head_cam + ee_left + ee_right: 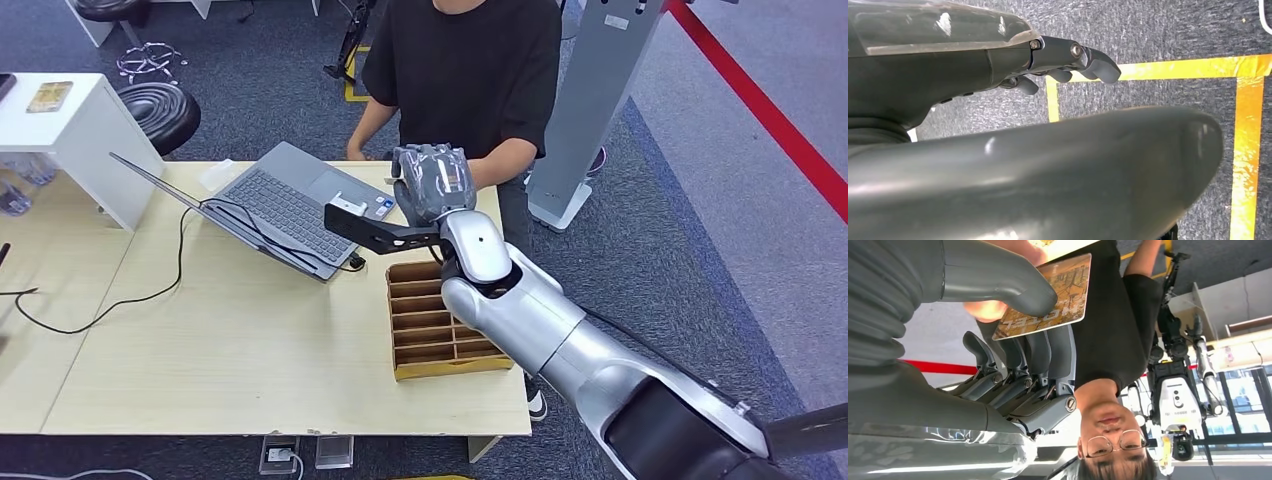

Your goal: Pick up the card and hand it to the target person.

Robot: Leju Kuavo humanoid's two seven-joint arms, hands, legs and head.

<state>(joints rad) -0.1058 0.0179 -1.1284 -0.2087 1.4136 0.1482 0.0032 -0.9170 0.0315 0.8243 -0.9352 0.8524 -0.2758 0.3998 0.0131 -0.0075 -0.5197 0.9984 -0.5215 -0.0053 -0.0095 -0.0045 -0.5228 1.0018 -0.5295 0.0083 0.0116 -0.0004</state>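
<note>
My right hand is raised over the table's far edge, in front of a person in a black T-shirt. In the right wrist view this hand pinches the card, a brown patterned hotel card, between its thumb and its dark fingers. The person's fingers are not touching the card. The person's forearm reaches in behind my hand. My left hand hangs over dark carpet with its fingers apart and nothing in them.
An open laptop with a black cable sits at the back of the wooden table. A slotted wooden box lies under my right forearm. At the left stand a white cabinet and a black stool. A grey post rises behind.
</note>
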